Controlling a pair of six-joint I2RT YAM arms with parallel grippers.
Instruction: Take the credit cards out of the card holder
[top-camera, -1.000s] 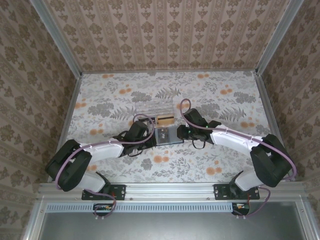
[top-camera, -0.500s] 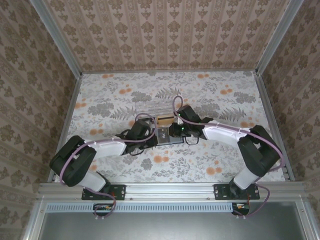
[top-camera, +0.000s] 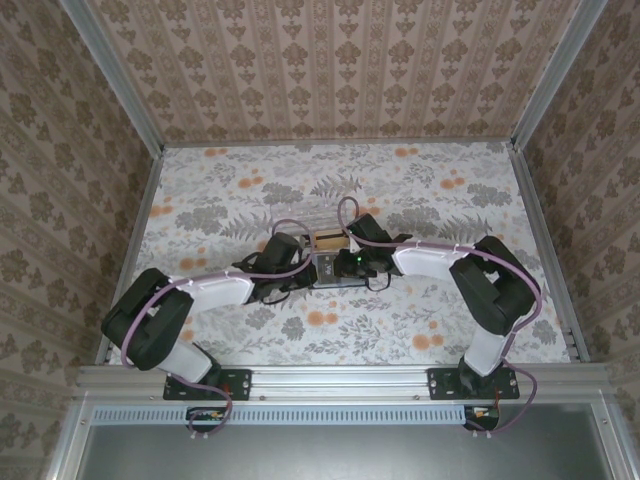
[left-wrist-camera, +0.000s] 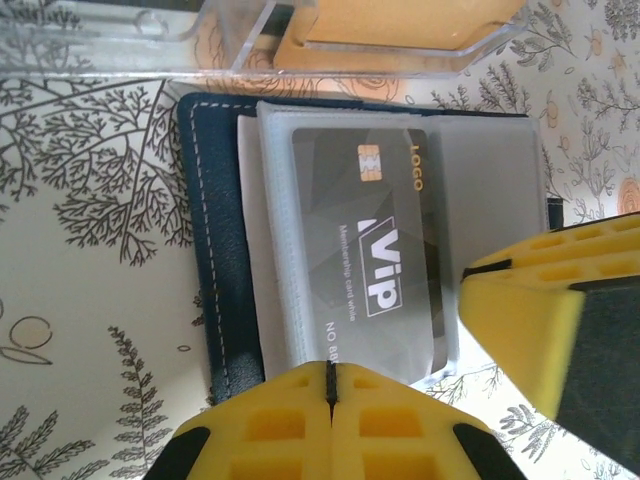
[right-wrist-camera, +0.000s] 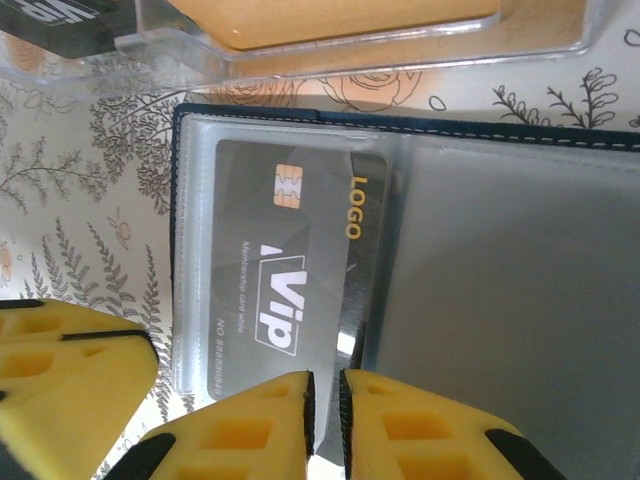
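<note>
Navy holder (left-wrist-camera: 215, 250) lies open and flat at the centre of the floral table (top-camera: 430, 190). Just beyond its far edge stands a clear box (right-wrist-camera: 150, 45) with an orange card (right-wrist-camera: 340, 15) inside. A grey card (left-wrist-camera: 370, 240), marked VIP and LOGO and bearing a gold chip, sits in the clear sleeve (left-wrist-camera: 275, 250) on one half of the holder. The other half shows a bare, pale grey pocket.

Both arms reach in from either side and meet over the holder. The left gripper (left-wrist-camera: 330, 400), fingers pressed tight together, rests at the numbered end of the grey card, over the holder's near edge; whether it pinches anything cannot be told. The right gripper (right-wrist-camera: 325, 410), just beside it, is open to a thin slit at the grey card's near corner on the LOGO side. A dark sliver of the card's edge shows between its yellow fingers.
</note>
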